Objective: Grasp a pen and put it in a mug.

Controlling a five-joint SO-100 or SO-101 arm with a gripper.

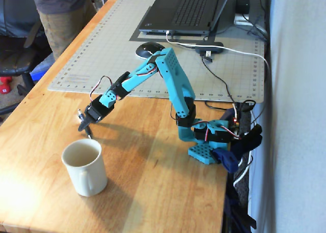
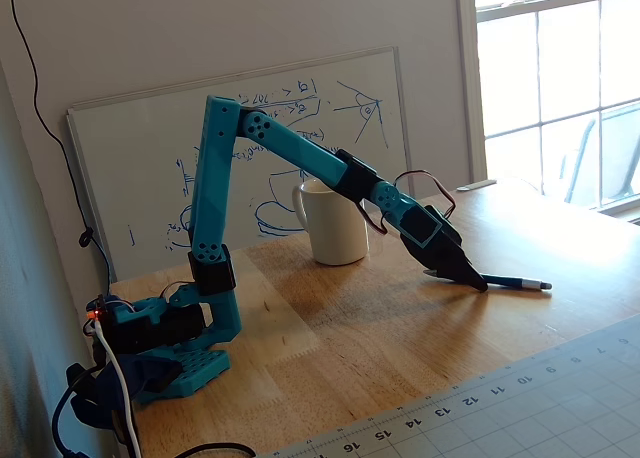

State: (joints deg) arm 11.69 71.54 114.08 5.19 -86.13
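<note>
The dark blue pen (image 2: 515,282) lies flat on the wooden table, its silvery tip pointing right in a fixed view. In the other fixed view only its ends (image 1: 89,134) show past the gripper. My gripper (image 2: 476,280) is down at the table, and its dark jaws look closed around the pen's middle; it also shows in the other fixed view (image 1: 83,124). The off-white mug (image 1: 84,167) stands upright and empty a short way from the gripper, with its handle towards the camera. In the other fixed view the mug (image 2: 336,228) is partly hidden behind the arm.
A grey cutting mat (image 1: 112,45) with a laptop (image 1: 186,9) and a mouse (image 1: 147,50) lies beyond the arm. Cables (image 1: 224,90) run past the arm's base (image 1: 206,141). A whiteboard (image 2: 150,168) leans on the wall. A person (image 1: 61,14) stands at the table's far edge.
</note>
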